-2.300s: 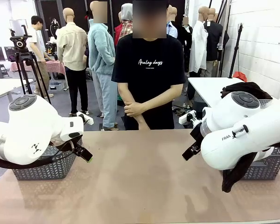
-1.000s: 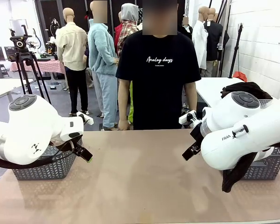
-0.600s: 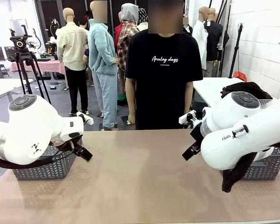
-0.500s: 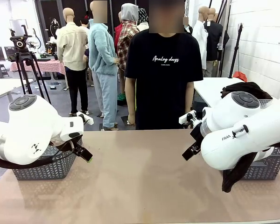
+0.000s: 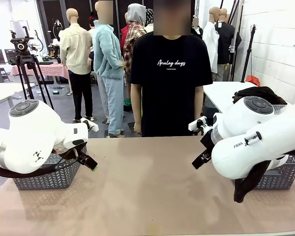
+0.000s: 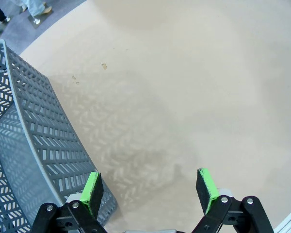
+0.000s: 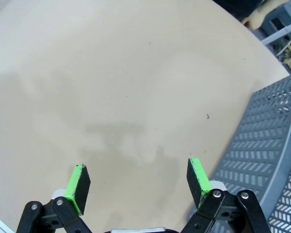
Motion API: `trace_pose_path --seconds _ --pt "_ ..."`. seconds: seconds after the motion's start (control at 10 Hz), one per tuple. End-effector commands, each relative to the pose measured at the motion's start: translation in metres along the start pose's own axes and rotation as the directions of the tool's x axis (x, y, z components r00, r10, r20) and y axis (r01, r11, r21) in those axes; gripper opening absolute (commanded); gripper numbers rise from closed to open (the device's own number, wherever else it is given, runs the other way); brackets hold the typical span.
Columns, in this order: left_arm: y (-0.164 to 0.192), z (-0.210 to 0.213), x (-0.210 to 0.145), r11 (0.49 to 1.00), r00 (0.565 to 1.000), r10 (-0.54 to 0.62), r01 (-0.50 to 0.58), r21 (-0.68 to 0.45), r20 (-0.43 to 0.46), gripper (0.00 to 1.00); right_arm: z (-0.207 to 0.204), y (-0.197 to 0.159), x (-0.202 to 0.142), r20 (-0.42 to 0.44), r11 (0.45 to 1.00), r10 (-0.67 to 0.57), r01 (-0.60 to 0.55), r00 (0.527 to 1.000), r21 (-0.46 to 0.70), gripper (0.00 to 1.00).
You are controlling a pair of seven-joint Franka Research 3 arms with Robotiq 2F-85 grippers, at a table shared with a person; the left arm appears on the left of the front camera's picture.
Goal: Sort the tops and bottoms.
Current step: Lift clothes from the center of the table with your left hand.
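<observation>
A dark cable sleeve hangs in front of the grey basket at the table's right end, partly hidden behind my right arm. The tops are out of view. My left gripper hovers open over bare table beside the left grey basket. In the left wrist view its green pads stand wide apart around my left gripper, nothing between them. My right gripper is open too, above bare tabletop. The right wrist view has my right gripper just left of the basket wall.
A person in a black T-shirt with white lettering stands at the table's far edge, arms down. The left basket's wall lies close to my left pad. A dark bundle sits on a white table behind, at the right.
The person unclasped the hands, lowered the arms and shifted a little to the right. Both arms have stayed still.
</observation>
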State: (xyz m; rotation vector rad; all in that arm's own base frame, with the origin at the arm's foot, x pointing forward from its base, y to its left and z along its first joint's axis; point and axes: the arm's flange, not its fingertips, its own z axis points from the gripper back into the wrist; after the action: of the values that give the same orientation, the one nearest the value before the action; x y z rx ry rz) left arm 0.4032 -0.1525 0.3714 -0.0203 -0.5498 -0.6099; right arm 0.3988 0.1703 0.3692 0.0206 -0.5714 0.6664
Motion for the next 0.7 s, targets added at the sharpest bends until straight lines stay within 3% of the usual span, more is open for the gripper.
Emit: trace_pose_path --seconds 0.0,0.6 --pt "0.0011 0.0 -0.0003 1.0 1.0 0.002 -0.002 0.0 0.0 1.0 0.0 -0.0002 -0.0001 0.0 1.0 -0.002 0.002 1.0 0.0 1.0" --pt "0.0011 0.0 -0.0003 1.0 1.0 0.002 -0.002 0.0 0.0 1.0 0.0 -0.0002 -0.0001 0.0 1.0 -0.002 0.002 1.0 0.0 1.0"
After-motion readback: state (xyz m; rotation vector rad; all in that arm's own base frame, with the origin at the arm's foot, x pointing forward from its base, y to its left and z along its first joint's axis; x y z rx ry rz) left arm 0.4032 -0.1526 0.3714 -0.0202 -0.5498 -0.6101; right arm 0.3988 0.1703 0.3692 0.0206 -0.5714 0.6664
